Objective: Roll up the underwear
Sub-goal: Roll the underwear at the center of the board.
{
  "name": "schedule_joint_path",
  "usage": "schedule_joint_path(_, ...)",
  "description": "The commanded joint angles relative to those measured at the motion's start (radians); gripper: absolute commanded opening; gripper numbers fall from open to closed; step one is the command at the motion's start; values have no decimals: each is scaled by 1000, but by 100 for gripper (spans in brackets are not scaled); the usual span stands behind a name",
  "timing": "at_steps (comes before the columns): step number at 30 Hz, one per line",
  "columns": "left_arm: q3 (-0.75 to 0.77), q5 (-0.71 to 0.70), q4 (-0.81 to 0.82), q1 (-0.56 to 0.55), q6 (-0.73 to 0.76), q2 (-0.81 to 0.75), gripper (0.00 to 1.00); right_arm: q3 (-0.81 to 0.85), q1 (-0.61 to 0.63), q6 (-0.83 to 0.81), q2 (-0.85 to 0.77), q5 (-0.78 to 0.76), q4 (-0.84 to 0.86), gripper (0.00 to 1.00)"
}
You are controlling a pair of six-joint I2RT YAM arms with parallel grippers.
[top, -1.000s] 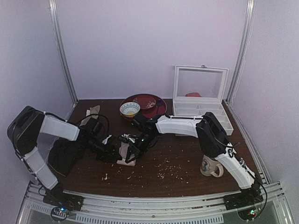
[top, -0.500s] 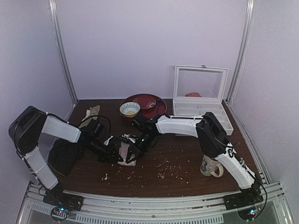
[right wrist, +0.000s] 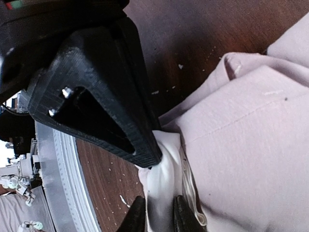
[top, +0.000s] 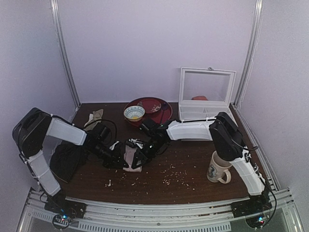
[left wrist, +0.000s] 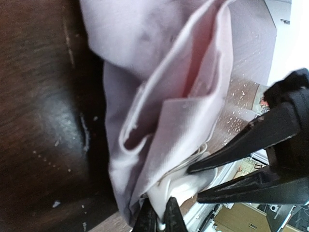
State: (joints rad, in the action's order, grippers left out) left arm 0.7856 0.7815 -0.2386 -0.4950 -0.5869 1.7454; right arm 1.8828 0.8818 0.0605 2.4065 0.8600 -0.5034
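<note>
The underwear [top: 129, 157] is a pale pink bundle on the dark table, left of centre, between my two grippers. My left gripper [top: 119, 162] comes from the left; in its wrist view the gripper [left wrist: 159, 218] is shut on the whitish waistband at the lower edge of the underwear [left wrist: 188, 87]. My right gripper [top: 139, 156] comes from the right. Its fingers [right wrist: 159, 216] stand slightly apart with the white waistband bunched between them, touching both. The pink underwear [right wrist: 251, 145] spreads to their right. The left gripper's black finger [right wrist: 101, 96] presses the same band just above.
A black cloth [top: 65, 162] lies at the far left and a beige cloth [top: 94, 117] behind it. A bowl [top: 133, 112], a red plate [top: 157, 110] and an open white compartment box [top: 207, 104] stand at the back. A mug [top: 218, 169] stands front right. Crumbs [top: 174, 175] dot the table.
My left gripper has closed onto the waistband. My right gripper's fingers have parted a little around the same band, and the right arm has shifted slightly right, uncovering more of the mug.
</note>
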Motion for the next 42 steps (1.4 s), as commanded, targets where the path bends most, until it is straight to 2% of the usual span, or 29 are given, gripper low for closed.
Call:
schedule_joint_path(1, 19, -36, -85, -8, 7, 50, 0, -97, 1, 12, -95, -136, 107, 18)
schedule_joint_path(6, 31, -34, -103, -8, 2, 71, 0, -240, 12, -9, -217, -265, 229, 18)
schedule_joint_path(11, 42, -31, -113, -8, 2, 69, 0, -346, 99, -132, -335, -562, 305, 19)
schedule_joint_path(16, 47, -31, -114, -7, -2, 75, 0, -373, 210, -284, -351, -831, 358, 22)
schedule_joint_path(20, 50, -23, -111, -8, -6, 81, 0, -367, 280, -388, -312, -966, 383, 22)
schedule_joint_path(31, 53, -16, -113, -7, -2, 86, 0, -332, 326, -487, -229, -1074, 323, 25)
schedule_joint_path(42, 44, -10, -108, -8, -6, 84, 0, -311, 332, -524, -179, -1088, 319, 25)
